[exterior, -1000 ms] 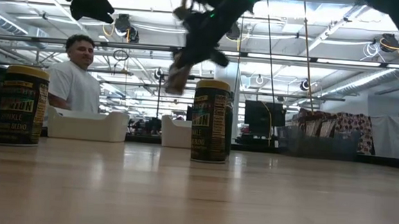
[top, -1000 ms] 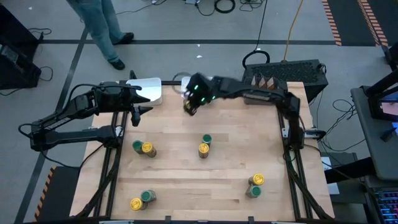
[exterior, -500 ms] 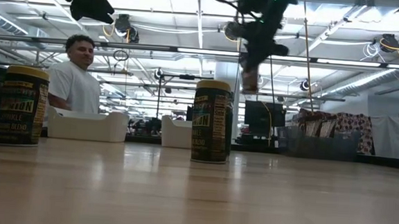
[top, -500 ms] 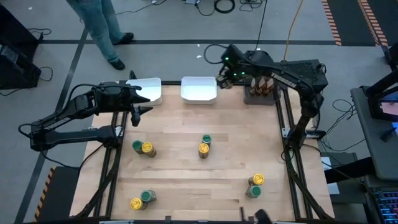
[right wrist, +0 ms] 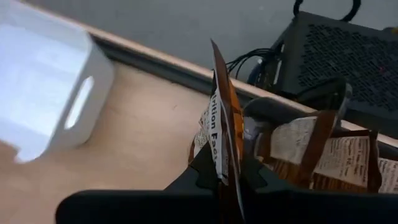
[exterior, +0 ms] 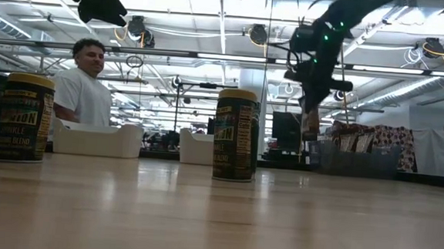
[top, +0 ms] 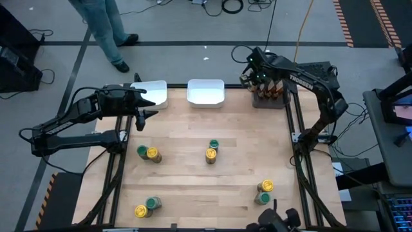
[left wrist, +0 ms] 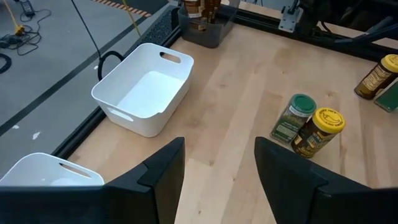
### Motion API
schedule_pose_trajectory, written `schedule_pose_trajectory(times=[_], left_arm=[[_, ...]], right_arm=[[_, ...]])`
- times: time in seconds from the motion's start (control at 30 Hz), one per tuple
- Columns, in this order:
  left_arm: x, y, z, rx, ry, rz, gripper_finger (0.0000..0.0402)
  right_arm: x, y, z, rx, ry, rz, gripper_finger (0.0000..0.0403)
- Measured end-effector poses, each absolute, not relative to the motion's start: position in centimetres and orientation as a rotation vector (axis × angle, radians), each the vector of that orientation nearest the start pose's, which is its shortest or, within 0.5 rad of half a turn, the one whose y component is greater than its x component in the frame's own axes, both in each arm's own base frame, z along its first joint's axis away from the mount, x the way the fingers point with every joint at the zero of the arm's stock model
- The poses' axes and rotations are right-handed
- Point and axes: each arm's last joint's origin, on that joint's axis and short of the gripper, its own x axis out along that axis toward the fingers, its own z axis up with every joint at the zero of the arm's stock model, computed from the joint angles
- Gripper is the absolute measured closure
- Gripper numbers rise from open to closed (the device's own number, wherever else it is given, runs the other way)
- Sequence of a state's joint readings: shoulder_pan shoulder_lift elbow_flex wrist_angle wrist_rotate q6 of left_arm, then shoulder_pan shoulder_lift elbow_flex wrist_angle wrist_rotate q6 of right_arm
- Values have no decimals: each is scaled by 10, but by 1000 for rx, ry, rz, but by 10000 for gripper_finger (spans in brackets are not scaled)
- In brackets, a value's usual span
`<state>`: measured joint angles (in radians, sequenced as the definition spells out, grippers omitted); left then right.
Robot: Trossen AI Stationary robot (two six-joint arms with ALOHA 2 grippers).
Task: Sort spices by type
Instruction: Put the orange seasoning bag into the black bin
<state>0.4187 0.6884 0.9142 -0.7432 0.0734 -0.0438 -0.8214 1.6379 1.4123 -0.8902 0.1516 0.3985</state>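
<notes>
Right gripper [right wrist: 225, 171]: my jaws are clamped tight on one brown-orange packet [right wrist: 222, 127], held edge-on and upright between the fingers. The gripper [top: 252, 76] hangs above the dark bin [top: 269, 100] at the table's far right corner.

Just below and beyond my jaws: more packets [right wrist: 336, 155] standing in that bin.

To one side of my jaws, a little apart: white tray [top: 206, 92] at the far edge. Farther along the same edge: second white tray [top: 156, 94].

Left gripper [left wrist: 214, 165]: my fingers stand partly apart, holding nothing. The gripper [top: 143, 111] hovers above the table's far left part, next to the second tray.

Ahead of my left jaws, on the wood: green-lidded jar [left wrist: 292, 117] touching a yellow-lidded jar [left wrist: 319, 130], both upright.

Well away from both jaws, spread over the table [top: 193, 174]: four pairs, each of one green lid beside one yellow lid; left pair [top: 148, 153], centre pair [top: 212, 150], near-left pair [top: 147, 207], near-right pair [top: 263, 192].

Beyond the far edge: a person [exterior: 85, 85] in a white shirt.
</notes>
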Motion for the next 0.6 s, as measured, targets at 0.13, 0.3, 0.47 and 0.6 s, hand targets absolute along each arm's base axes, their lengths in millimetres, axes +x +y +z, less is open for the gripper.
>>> schedule_pose_trajectory(times=[0.13,0.3,0.47,0.6], left_arm=[[115,49,337,-169,498,353,203],[115,50,337,-167,498,371,203],[115,50,337,-167,498,374,203],[115,50,337,-166,498,378,203]], right_arm=[[216,-252,278,727,915,-1110,403],[211,-259,279,729,880,-1142,402],[205,-262,279,731,894,-1180,402],[200,-262,280,720,909,-1216,402]])
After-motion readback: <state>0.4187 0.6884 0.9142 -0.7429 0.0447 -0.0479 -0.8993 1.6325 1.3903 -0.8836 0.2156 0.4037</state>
